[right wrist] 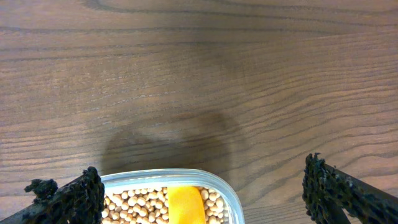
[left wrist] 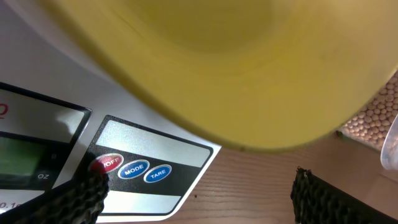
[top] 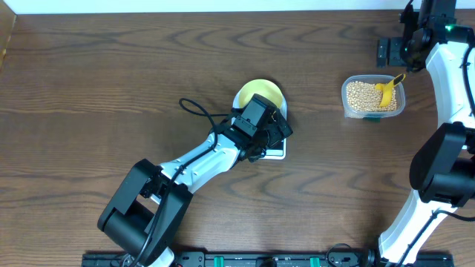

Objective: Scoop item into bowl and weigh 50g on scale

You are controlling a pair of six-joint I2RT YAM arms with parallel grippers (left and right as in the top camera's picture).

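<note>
Overhead view showed a brown wooden table [top: 89, 74]. From the lower left the left arm [top: 200, 159], white with black joints, reached up and to the right toward the middle of the table. Its head lay over a white rectangular digital scale [top: 276, 154], so only parts of the scale's white edges were visible. A small round pale-yellow bowl [top: 261, 92] stood on the far part of the scale, partly hidden by the arm.

Left wrist view showed the left gripper [left wrist: 198, 186] low over the scale's front edge, its jaws wide apart with nothing between them. The tip of one black finger [left wrist: 74, 198] lay at the edge of a red round button [left wrist: 107, 163]; whether it pressed the button I could not tell. Just beside it were two blue round buttons [left wrist: 144, 171], and the grey display [left wrist: 31, 149] was further left.

To the right, well apart from the scale, stood a clear rounded-square plastic container [top: 346, 104]. The small round tan grains [top: 362, 95] were all inside it, and a yellow plastic scoop [top: 387, 89] rested in them at the right side.

At the right edge the white right arm [top: 445, 81] went up along the table. Right wrist view showed the right gripper [right wrist: 202, 171] hanging just beyond the container's rim, jaws wide apart and holding nothing.
</note>
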